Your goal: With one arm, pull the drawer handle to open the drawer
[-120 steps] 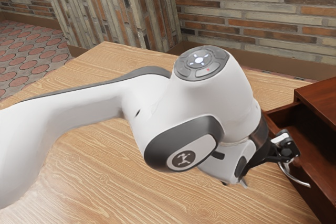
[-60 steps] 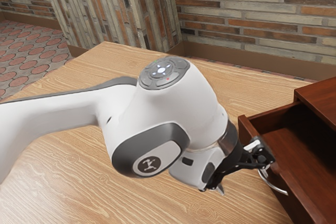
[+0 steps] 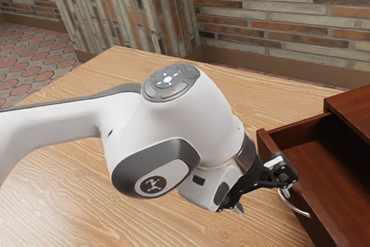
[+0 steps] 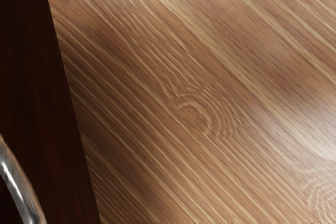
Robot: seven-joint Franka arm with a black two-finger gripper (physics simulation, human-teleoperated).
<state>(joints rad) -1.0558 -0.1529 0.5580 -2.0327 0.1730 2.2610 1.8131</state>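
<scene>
The dark wooden drawer [image 3: 321, 173] stands pulled out of its cabinet [image 3: 354, 107] at the exterior view's right, its inside visible. A curved metal handle [image 3: 293, 205] hangs on the drawer's front. My black gripper [image 3: 281, 179] sits at the upper end of that handle, fingers pointing down beside it. In the wrist view the drawer front [image 4: 31, 98] is a dark band just beside the hand, with a piece of the shiny handle [image 4: 16, 190] at the corner.
A light wooden table [image 3: 87, 201] carries the cabinet and stretches toward the exterior view's left under my white arm [image 3: 173, 137]. Brick walls [image 3: 277, 10] stand behind. The tabletop [image 4: 210, 103] lies below the hand.
My arm has drawn back toward the exterior view's left, and the drawer has slid further out with the gripper beside its handle.
</scene>
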